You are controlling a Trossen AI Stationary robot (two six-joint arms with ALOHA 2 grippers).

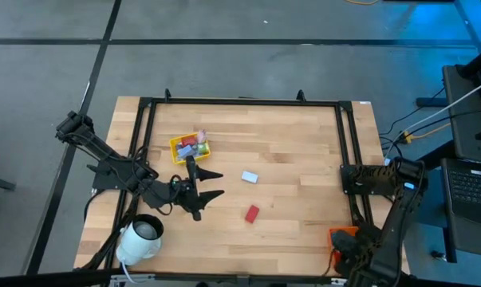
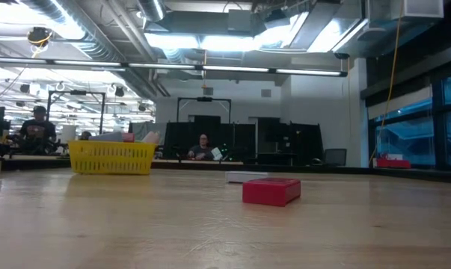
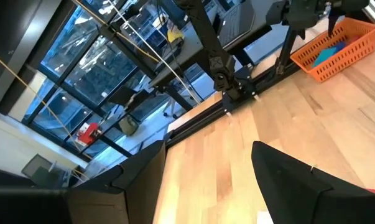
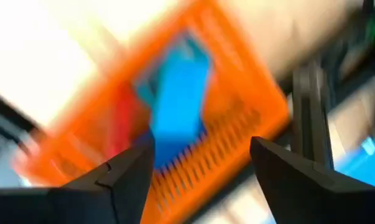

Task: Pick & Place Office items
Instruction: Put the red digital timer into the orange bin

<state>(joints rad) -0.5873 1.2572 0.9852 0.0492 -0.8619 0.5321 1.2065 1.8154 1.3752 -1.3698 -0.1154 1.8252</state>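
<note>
Spreading wide and empty, the left fingers [image 1: 210,183] hover beside the yellow tray [image 1: 190,148], likely poised for the next pick. The red piece [image 1: 252,213] and light blue piece [image 1: 250,177] lie loose on the surface [image 1: 304,151]. Right fingers [image 4: 199,165], open, hang over the orange tray [image 4: 249,93].

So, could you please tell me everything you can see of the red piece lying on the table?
The red piece is a small flat block, matte like an eraser, lying flat on the bare wooden table. It sits alone near the middle, nothing touching it, with a light blue piece beyond it and the left gripper, jaws open, off to one side.
</note>
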